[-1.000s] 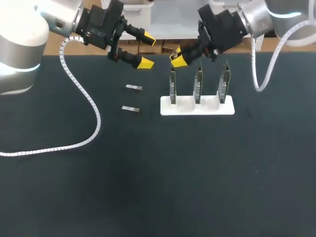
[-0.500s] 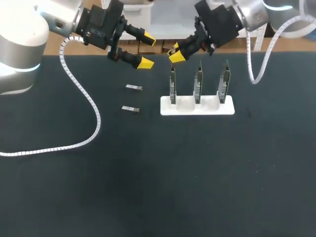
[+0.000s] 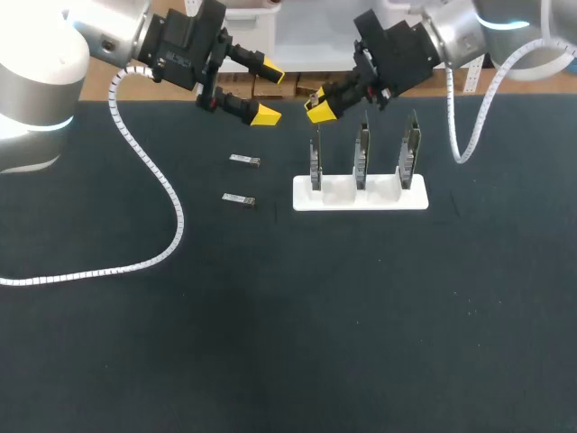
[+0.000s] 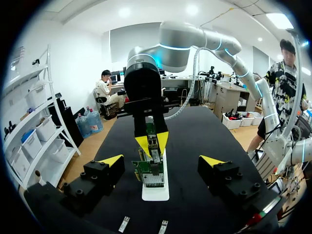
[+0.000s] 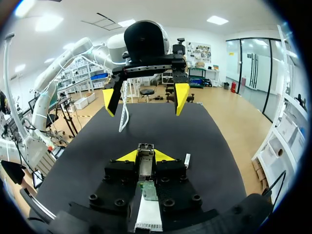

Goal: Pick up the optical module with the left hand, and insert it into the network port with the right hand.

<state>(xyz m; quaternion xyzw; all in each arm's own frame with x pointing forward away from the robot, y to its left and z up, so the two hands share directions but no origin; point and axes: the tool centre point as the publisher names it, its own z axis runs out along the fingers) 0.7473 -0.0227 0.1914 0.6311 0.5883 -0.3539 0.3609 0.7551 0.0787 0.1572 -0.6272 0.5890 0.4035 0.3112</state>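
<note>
Presently my right gripper (image 3: 317,105) hangs just above the leftmost board (image 3: 315,164) of three standing upright in the white stand (image 3: 361,196) near the tabletop's (image 3: 270,316) far edge. Its yellow tips are drawn close, pinching a small silver piece that I take for the optical module (image 5: 145,150). My left gripper (image 3: 268,92) is spread wide and empty, near the far edge, left of the stand. Two loose modules (image 3: 243,160) lie flat on the tabletop, under and ahead of that gripper — apart from it and from the stand.

Insertion is not yet done; I cannot make out the port opening itself.

Risks:
- The module meets the port rim off-line and jams or skews in the grip.
- A sideways push tilts the thin board or shifts the stand.
- A weak pinch lets the module slide back instead of seating.
</note>
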